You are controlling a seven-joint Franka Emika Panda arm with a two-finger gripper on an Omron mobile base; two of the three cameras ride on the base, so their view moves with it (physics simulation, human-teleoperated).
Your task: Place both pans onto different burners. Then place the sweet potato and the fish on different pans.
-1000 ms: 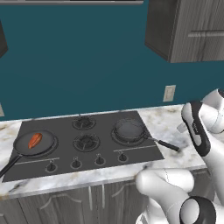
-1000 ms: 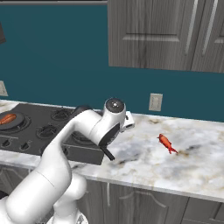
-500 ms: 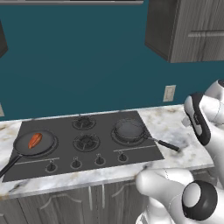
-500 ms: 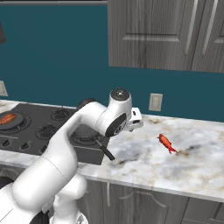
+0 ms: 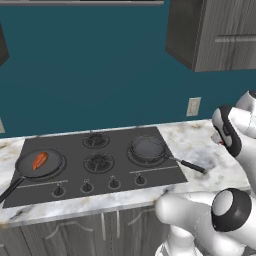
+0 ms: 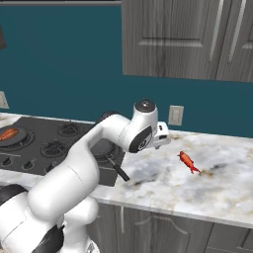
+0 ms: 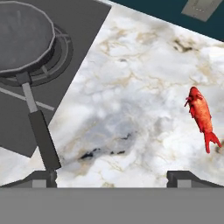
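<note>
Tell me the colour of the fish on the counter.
Bright red-orange; the fish shows best in the hand view.

Two pans sit on the cooktop [image 5: 75,172]: one pan [image 5: 40,164] on the left burner with the sweet potato [image 5: 40,160] in it, the other pan [image 5: 148,148] on the right burner. The fish [image 6: 187,161] lies on the counter [image 6: 227,183], well right of the cooktop, below the wall outlet [image 6: 175,115].

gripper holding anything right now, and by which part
Nothing is held. The gripper is open above the bare counter, with the fish lying apart on the marble and the empty pan on its burner.
</note>
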